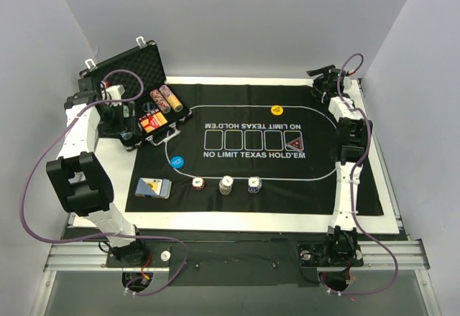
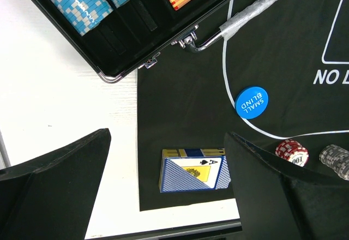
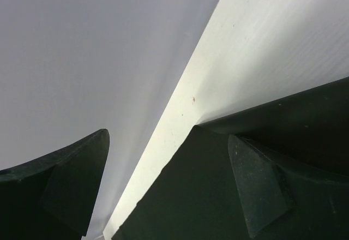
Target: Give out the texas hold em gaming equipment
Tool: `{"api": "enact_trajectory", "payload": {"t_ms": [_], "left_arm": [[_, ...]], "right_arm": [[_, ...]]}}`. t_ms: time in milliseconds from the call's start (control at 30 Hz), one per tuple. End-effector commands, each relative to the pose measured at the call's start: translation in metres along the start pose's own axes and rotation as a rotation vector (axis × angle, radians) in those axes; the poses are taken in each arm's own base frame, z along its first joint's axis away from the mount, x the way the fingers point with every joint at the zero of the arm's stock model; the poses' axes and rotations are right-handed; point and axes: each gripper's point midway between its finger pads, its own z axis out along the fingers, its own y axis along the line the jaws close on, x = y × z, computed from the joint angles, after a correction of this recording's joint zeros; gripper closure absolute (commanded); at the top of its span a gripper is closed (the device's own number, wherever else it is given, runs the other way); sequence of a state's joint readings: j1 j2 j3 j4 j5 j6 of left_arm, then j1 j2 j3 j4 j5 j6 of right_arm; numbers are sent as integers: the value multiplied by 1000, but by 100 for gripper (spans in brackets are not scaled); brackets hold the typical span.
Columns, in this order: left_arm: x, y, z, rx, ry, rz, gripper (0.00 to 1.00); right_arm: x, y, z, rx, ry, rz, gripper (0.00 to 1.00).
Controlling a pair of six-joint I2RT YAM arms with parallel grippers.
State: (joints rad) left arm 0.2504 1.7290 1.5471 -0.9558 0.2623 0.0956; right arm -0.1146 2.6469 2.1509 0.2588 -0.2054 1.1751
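Note:
A blue-backed card deck [image 1: 154, 187] lies at the mat's near left corner; in the left wrist view it [image 2: 193, 170] lies below and between my fingers. A blue SMALL BLIND button [image 1: 177, 161] [image 2: 252, 102] lies beyond it. Three chip stacks [image 1: 226, 184] stand in a row on the near side; a red one [image 2: 292, 151] and a grey one [image 2: 335, 161] show in the left wrist view. A yellow button [image 1: 277, 109] lies at the far side. My left gripper [image 1: 123, 131] [image 2: 163, 196] is open and empty by the case's front. My right gripper [image 1: 323, 79] [image 3: 169, 191] is open and empty over the mat's far right corner.
The open black case [image 1: 136, 68] stands at the far left with chip rows [image 1: 167, 99] [image 2: 76, 0] and a red-yellow pack [image 1: 152, 120]. The black felt mat [image 1: 316, 187] covers the white table [image 1: 215, 221]. A dark red triangular item [image 1: 294, 143] lies on a printed card slot. Grey walls surround the table.

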Motion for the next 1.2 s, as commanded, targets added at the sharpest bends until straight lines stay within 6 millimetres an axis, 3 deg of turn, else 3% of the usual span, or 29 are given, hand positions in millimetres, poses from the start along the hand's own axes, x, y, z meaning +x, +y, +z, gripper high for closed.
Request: {"api": "enact_trajectory", "payload": {"t_ms": [0, 200, 367, 533, 667, 700, 733, 767, 800, 833, 867, 900, 933, 967, 1000, 1033, 1067, 1100, 1133, 1167], "left_arm": [[-8, 2, -3, 3, -14, 25, 3], [-7, 1, 0, 8, -7, 22, 3], [-4, 2, 6, 9, 6, 20, 3], [2, 4, 14, 13, 25, 7, 3], [1, 3, 17, 23, 28, -1, 3], [0, 2, 16, 26, 25, 0, 3], [-1, 1, 15, 28, 23, 0, 3], [-1, 1, 13, 30, 20, 1, 3], [-3, 0, 11, 32, 13, 3, 3], [-4, -1, 10, 31, 9, 7, 3], [-4, -1, 8, 28, 5, 10, 3], [-7, 0, 6, 22, -4, 14, 3], [-7, 0, 5, 20, -4, 14, 3], [-7, 1, 4, 13, -3, 17, 3], [-6, 1, 3, 9, -2, 20, 3], [-5, 2, 2, 2, 2, 22, 3], [-4, 3, 0, -1, 3, 27, 3], [-1, 2, 0, -1, 9, 36, 3], [1, 3, -3, -5, 9, 38, 3], [3, 3, -3, -7, 13, 46, 3]], "right_arm": [[-40, -4, 2, -8, -99, 7, 14], [-92, -20, -6, 25, -183, -9, 14], [-131, -19, -8, 4, -247, -6, 14], [-149, -8, -11, -29, -280, -16, 14], [-148, 5, -17, -49, -268, -21, 13], [-139, 21, -23, -73, -247, -46, 13], [-130, 15, -24, -47, -221, -56, 9], [-115, 35, -35, -61, -193, -113, 8], [-96, 26, -37, -21, -148, -137, 4], [-79, 49, -54, -33, -121, -205, 0], [-54, 29, -60, 34, -63, -237, 0], [-35, 51, -78, 18, -46, -318, 0], [-1, 30, -90, 102, 31, -358, 0], [3, 48, -111, 94, 22, -445, 0], [39, 22, -126, 192, 110, -507, 0], [40, 33, -147, 205, 86, -604, 0], [69, 13, -165, 280, 161, -674, 0], [59, 6, -187, 365, 126, -755, 0], [73, -5, -198, 397, 159, -819, 0], [71, -17, -217, 458, 154, -854, 0]]}}
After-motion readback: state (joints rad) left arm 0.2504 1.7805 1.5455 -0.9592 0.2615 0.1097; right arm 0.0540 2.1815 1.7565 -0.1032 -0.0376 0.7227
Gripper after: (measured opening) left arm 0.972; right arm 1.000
